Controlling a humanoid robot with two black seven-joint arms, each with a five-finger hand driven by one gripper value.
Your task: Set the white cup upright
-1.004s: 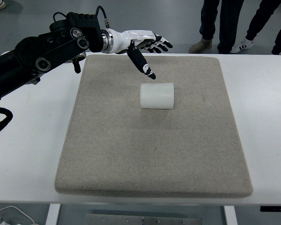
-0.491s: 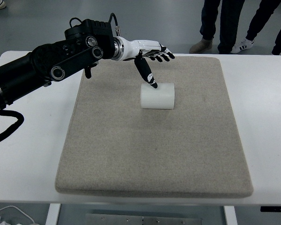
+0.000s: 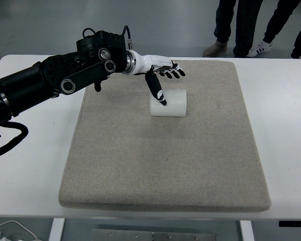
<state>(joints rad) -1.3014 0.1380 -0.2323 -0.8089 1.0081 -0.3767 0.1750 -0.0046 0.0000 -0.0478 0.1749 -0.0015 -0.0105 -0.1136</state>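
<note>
- White and ribbed, one cup [image 3: 168,102] lies on its side in the far middle of a grey felt mat [image 3: 165,165], which covers most of a white desk [image 3: 35,165].
- We count one robot hand in view, the left hand [image 3: 158,70], reaching in from the left on a black arm [image 3: 55,80].
- Its fingers [image 3: 171,69] are spread apart and hold nothing; the thumb [image 3: 156,89] points down over the cup's left end, though we cannot tell if it touches.
- We judge this to be the approach step: the cup is not yet gripped or stood up.
- The next move calls for closing around the cup's body, then tipping it upright onto its base.
- At the top edge we count what seem to be two people's legs [image 3: 236,25], standing beyond the desk.
</note>
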